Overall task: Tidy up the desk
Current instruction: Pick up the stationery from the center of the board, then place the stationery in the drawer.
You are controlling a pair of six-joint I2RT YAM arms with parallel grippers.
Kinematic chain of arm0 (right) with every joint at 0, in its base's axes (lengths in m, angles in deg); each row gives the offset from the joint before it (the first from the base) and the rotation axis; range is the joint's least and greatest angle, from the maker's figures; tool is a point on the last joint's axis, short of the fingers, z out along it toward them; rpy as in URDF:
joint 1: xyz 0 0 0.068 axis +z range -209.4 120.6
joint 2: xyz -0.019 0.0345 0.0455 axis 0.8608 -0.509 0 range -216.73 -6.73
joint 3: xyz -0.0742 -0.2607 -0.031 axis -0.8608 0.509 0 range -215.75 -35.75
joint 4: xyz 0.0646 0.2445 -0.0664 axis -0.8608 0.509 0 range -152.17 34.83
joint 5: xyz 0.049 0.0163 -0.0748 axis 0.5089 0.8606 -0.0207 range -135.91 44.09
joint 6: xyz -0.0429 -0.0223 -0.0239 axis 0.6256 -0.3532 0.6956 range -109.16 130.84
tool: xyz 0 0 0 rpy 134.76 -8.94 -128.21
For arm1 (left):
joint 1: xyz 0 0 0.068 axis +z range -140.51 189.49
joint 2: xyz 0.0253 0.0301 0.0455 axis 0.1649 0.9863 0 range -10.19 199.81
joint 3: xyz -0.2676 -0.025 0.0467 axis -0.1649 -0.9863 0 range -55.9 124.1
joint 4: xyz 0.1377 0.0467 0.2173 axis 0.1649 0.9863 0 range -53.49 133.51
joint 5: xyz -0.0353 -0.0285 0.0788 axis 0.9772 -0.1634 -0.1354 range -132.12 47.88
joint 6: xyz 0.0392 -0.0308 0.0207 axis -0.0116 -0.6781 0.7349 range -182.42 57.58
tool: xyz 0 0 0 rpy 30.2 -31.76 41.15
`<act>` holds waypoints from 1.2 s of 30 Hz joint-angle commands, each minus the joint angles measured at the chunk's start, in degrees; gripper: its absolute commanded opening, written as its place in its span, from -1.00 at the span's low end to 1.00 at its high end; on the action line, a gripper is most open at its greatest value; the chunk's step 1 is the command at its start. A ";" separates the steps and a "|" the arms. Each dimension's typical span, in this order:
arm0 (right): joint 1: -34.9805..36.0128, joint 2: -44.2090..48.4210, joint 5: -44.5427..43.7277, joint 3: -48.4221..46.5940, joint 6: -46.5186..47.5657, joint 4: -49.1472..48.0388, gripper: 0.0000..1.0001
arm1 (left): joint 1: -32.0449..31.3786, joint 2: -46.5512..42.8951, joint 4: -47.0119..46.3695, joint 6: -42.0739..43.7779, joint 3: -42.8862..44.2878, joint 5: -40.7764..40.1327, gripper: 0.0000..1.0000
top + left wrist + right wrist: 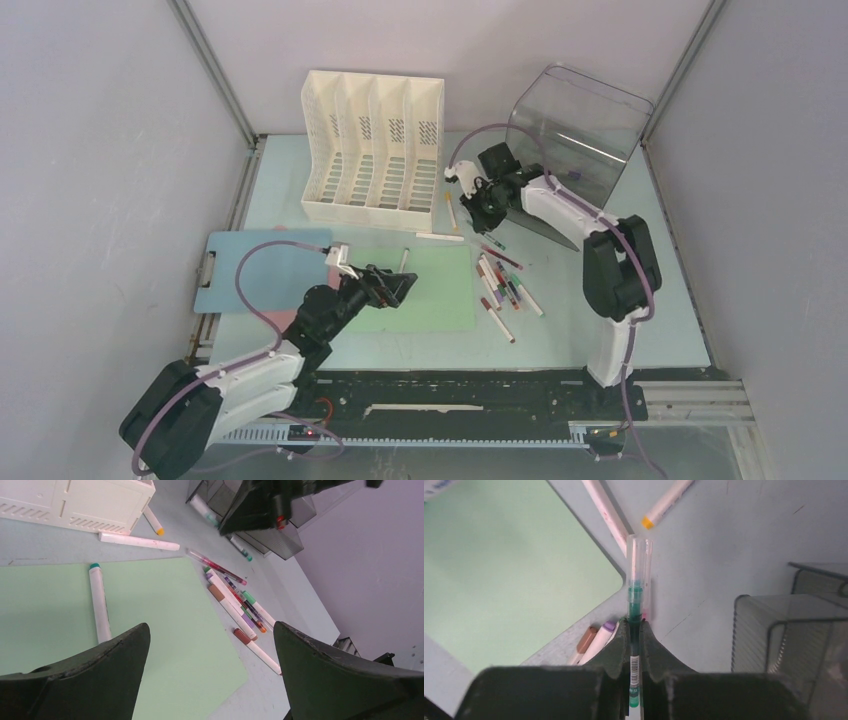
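- The desk [600,335] is a broad, flat rectangle in pale mint green with a matte, smooth top and metal rails along its edges. It fills the floor of the grey-walled booth, straight ahead of the two arm bases.
- At the far edge stands a white plastic file rack [372,140] with four slots and slotted walls. A dark wire-mesh basket stands at the far right corner.
- A blue clipboard [250,270] overhangs the left edge. A thin green sheet [435,295] with rounded corners lies flat near the middle.
- Slim loose pens [505,285], white barrels with coloured caps, are scattered just right of the sheet. A white marker [99,602] with a teal cap lies on the sheet.
- The wire-mesh basket [774,640] sits close to the right arm's fingers.
- The left gripper [211,626] hangs above the green sheet with its jaws spread wide, touching nothing.
- The right gripper [635,630], in front of the basket, is clamped on a green pen [634,595]. Its dark fingers [616,645] pinch the labelled barrel, and the clear cap sticks out past the tips.
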 commanded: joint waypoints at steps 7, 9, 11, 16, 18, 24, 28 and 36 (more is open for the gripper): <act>0.37 12.70 4.50 2.24 4.89 1.60 -1.00 | 0.29 2.62 -3.00 -2.03 4.23 2.81 1.00; 0.38 15.25 3.03 3.13 5.53 0.81 -1.00 | 0.28 3.15 -3.03 -2.46 4.54 3.30 1.00; 0.38 18.25 0.86 4.37 6.43 -0.78 -1.00 | 0.17 3.84 -3.15 -2.87 5.07 4.12 1.00; 0.25 23.40 -5.95 7.33 9.00 -4.47 -1.00 | -1.28 6.09 -3.17 -2.56 6.71 5.49 1.00; 0.11 24.79 -8.70 8.31 9.90 -5.95 -1.00 | -1.93 7.04 -3.17 -2.51 7.36 5.63 1.00; -1.47 26.31 -16.49 10.66 12.70 -9.47 -1.00 | -3.39 9.89 -3.50 -2.63 8.92 6.24 1.00; -3.11 25.69 -19.43 12.19 14.38 -11.31 -1.00 | -4.04 11.80 -3.96 -2.81 9.88 6.64 1.00; -6.40 21.64 -24.54 14.43 17.37 -14.71 -0.91 | -5.51 16.73 -3.96 -1.96 12.37 8.62 1.00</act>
